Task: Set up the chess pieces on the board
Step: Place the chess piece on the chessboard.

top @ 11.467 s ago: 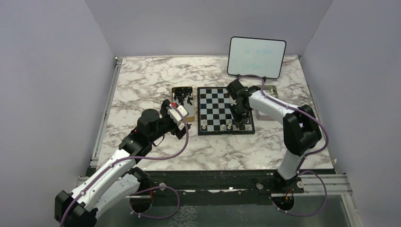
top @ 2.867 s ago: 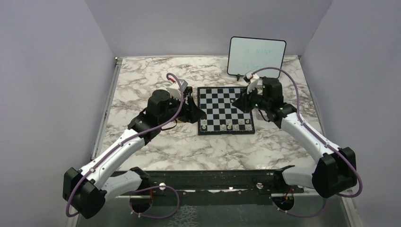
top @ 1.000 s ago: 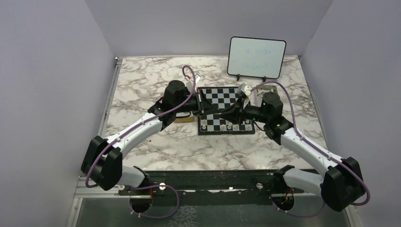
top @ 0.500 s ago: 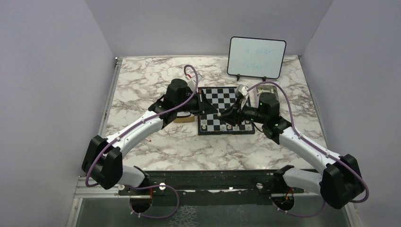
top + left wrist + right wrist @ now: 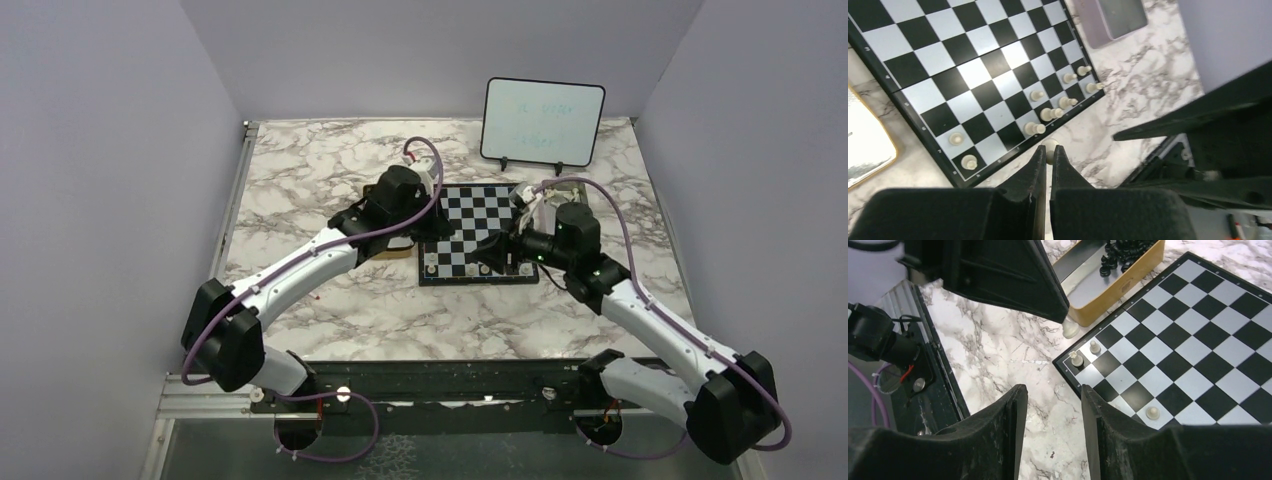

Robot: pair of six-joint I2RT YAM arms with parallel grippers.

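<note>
From overhead I can't pick out the held piece at all. The left arm (image 5: 300,265) lies across the middle of the chessboard's left edge and hides most of the tan tray (image 5: 1120,287) just left of the board.

The wrist views help more. The left gripper (image 5: 1049,149) is clenched on a white chess piece (image 5: 1070,329), pinched at the very fingertips. Only its rounded top shows, so I can't tell which piece it is. It hangs over the left part of the board. How high it hangs above the surface I can't judge.

The right gripper (image 5: 1052,389) hangs over the board's near rows with its jaws apart and nothing between them. Its own fingers (image 5: 1015,410) cut off the bottom of that view.

Other white pieces (image 5: 1050,114) stand along the board's near edge: two by the left corner and a cluster toward the right. Black pieces (image 5: 1120,250) lie heaped in the tan tray, partly cut off by the frame.

The board's far rows show open squares. A grey metal tray (image 5: 1120,17) lies just off the board's far-right corner. Bare marble table (image 5: 300,170) stretches to the left of the board and on its near side. The whiteboard (image 5: 543,122) stands behind the board, its writing too faint to read.
</note>
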